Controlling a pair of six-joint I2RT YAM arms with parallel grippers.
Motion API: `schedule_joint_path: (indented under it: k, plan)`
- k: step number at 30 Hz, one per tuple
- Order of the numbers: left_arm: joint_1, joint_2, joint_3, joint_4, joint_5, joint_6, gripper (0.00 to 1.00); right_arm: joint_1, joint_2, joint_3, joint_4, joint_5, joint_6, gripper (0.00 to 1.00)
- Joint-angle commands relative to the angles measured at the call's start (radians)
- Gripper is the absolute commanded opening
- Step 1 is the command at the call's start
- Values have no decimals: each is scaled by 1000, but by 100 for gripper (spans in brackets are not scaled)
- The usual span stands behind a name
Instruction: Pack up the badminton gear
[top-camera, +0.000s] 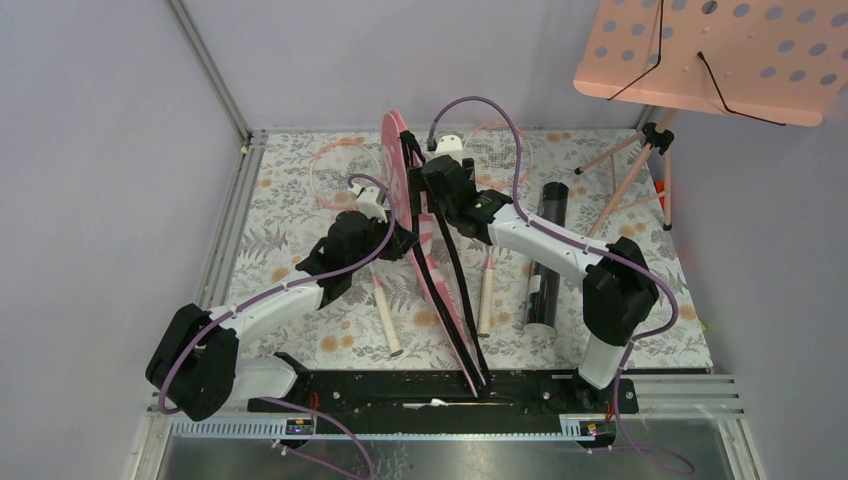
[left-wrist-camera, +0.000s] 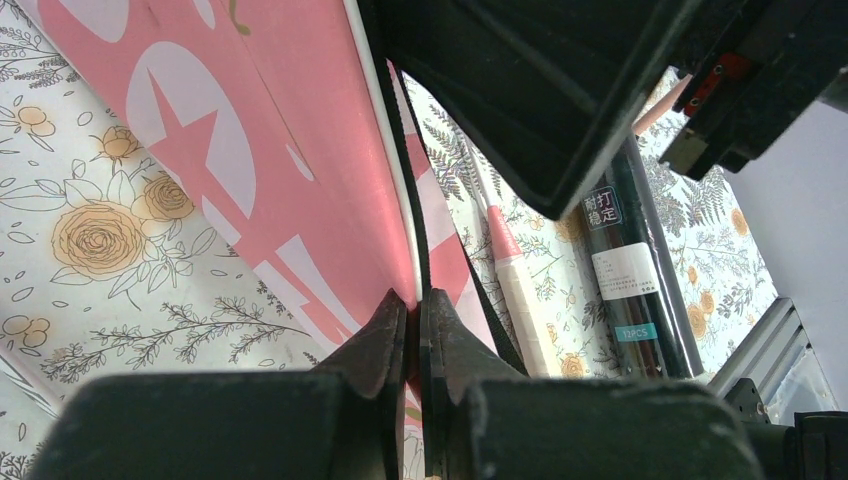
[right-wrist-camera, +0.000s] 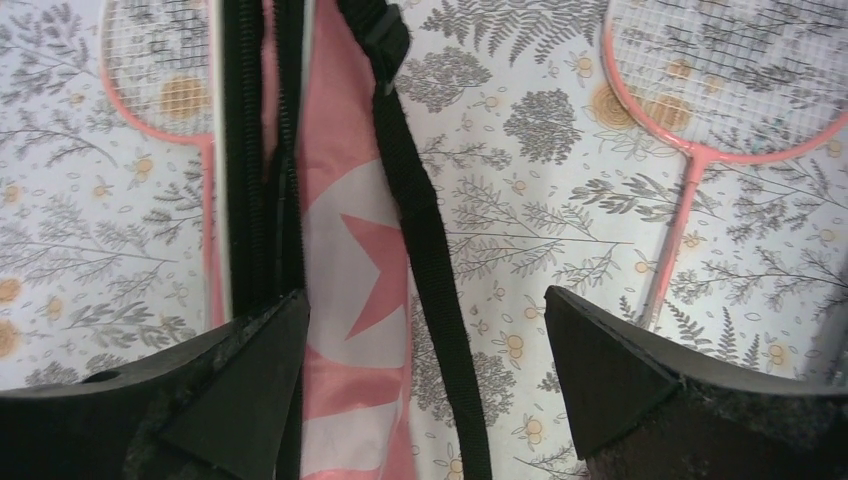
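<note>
- Pink SPORT cover (top-camera: 397, 165) is stood on edge near the middle of the floral table (top-camera: 290, 230), its round end raised towards the back and its narrow end run down to the near rail.
- Left gripper (left-wrist-camera: 415, 310) is clamped on the cover's rim, fingers pressed together with the pink fabric and black edging pinched between them. Judged purpose: the cover is propped upright so that its zipped edge is presented to the other arm.
- Right gripper (right-wrist-camera: 425, 310) is held above the cover with jaws spread wide and nothing gripped. The black strap (right-wrist-camera: 420, 230) and part of the pink panel lie between the jaws; the black zip edge (right-wrist-camera: 255, 150) runs by the left finger. A grasp on the edge or strap seems to be prepared.
- Whether the zip is open cannot be told.
- Two pink rackets are laid flat on the table, one on each side of the cover: left racket (top-camera: 335, 175) and right racket (top-camera: 500, 150), heads towards the back, white handles towards the near edge. Neither is touched.
- Black tube (top-camera: 545, 255) is laid beyond the right racket's handle, apart from both grippers.
- No shuttlecocks can be made out.
- Pink music stand (top-camera: 710, 50) is set at the far right corner, clear of the work.
- Obstruction noted: the loose strap hangs across the cover's face and may be caught instead of the edge; the upright cover also divides the two rackets.
</note>
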Motion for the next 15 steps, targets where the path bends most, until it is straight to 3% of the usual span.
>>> schedule_joint_path:
  k: [1,8,15]
  plan:
    - [-2,-4,-10,-5,11,19,0,-9,36,27,-17,73,-15,93]
    - [-2,4,-4,-21,2,31,0,-8,87,8,-4,-173,29,88]
    - [-2,2,-8,-28,-3,36,0,-8,16,-31,21,-159,36,88]
